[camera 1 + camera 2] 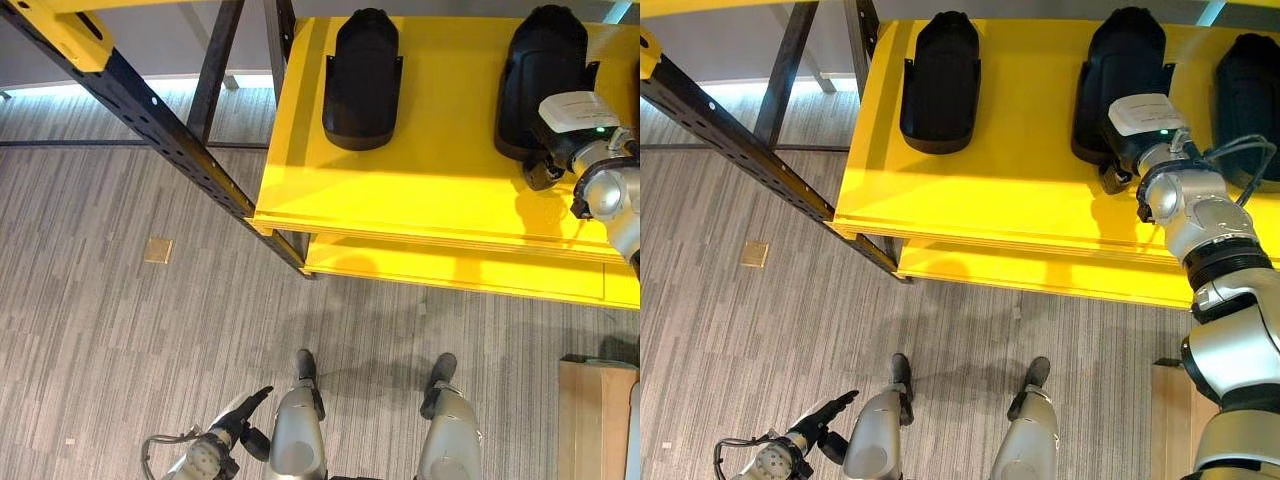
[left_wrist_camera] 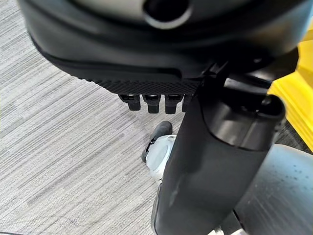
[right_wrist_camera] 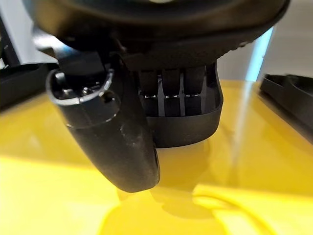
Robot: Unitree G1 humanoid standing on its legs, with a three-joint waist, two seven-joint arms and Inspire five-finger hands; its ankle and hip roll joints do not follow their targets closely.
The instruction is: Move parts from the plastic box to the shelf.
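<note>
Resting on the yellow shelf (image 1: 1010,190): three black moulded parts in a row along its far side. Left part (image 1: 940,80) — lies flat, apart from the others, nothing touching it. Middle part (image 1: 1120,70) — lies flat near the shelf's right half, its near end met by the right hand (image 1: 1118,160). Right part (image 1: 1250,90) — just beside the middle one, cut off by the view's edge.

Right hand — reaches over the shelf's near edge from the right; in the right wrist view its fingers (image 3: 171,88) and thumb grip the near end of the middle part (image 3: 195,122).

Left hand (image 1: 245,410) — hangs low at the near left, over the grey striped floor (image 1: 120,330), holding nothing; the left wrist view shows its fingers (image 2: 151,102) stretched out straight.

Black perforated shelf upright (image 1: 160,130) — runs diagonally from far left to the shelf's near left corner. Wooden board (image 1: 595,420) — at the near right, on the floor.
</note>
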